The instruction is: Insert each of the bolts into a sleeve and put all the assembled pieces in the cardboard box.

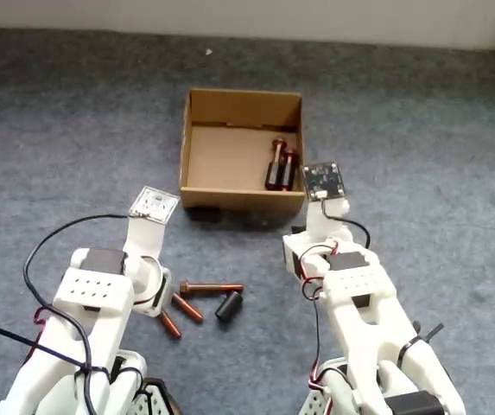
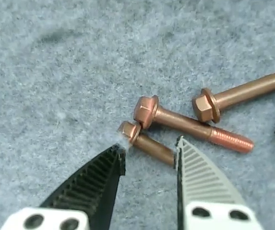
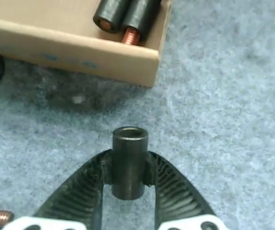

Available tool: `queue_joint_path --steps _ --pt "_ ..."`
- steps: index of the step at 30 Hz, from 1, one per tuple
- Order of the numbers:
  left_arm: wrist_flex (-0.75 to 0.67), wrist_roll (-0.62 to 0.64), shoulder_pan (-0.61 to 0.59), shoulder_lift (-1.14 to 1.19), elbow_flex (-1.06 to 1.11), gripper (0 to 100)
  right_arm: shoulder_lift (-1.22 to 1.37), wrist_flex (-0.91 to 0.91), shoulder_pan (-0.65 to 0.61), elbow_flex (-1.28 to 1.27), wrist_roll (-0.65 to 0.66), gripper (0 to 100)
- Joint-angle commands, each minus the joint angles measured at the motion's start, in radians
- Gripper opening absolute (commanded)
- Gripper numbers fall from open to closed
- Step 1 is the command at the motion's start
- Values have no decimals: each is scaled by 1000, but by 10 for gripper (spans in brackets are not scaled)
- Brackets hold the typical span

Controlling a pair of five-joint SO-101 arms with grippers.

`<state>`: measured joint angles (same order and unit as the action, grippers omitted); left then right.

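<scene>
Right hand (image 3: 129, 163) clamped on a black cylindrical metal sleeve (image 3: 130, 141), the open end poking out past the fingertips, just in front of the brown cardboard box (image 1: 197, 147) on the grey carpeted counter (image 1: 74, 130). Inside the box, against the wall on the right arm's side, two assembled bolt-and-sleeve pieces (image 1: 282, 166) side by side. Left hand (image 2: 149, 146) open, low over the counter, fingers astride the nearest copper flanged bolt (image 2: 129, 130). Two more copper bolts (image 2: 185, 125) just beyond. Near these, a second black sleeve (image 1: 228, 306) lying loose.
</scene>
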<state>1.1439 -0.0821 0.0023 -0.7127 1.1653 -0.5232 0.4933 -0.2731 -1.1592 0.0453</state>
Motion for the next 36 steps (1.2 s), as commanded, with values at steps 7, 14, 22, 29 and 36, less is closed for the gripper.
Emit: queue_joint_path --steps 7,14,22,29,36 --pt "-60 -9 -19 21 30 192 -38 -18 8 12 -3 5" --pt "-54 -5 -13 325 -139 192 -38 -18 8 12 -3 5" --pt "-38 37 -13 469 -240 192 -38 -18 8 12 -3 5" --pt "-60 38 19 467 -242 146 -38 -18 8 12 -3 5" --pt "-106 38 97 467 -245 13 -38 -18 8 12 -3 5"
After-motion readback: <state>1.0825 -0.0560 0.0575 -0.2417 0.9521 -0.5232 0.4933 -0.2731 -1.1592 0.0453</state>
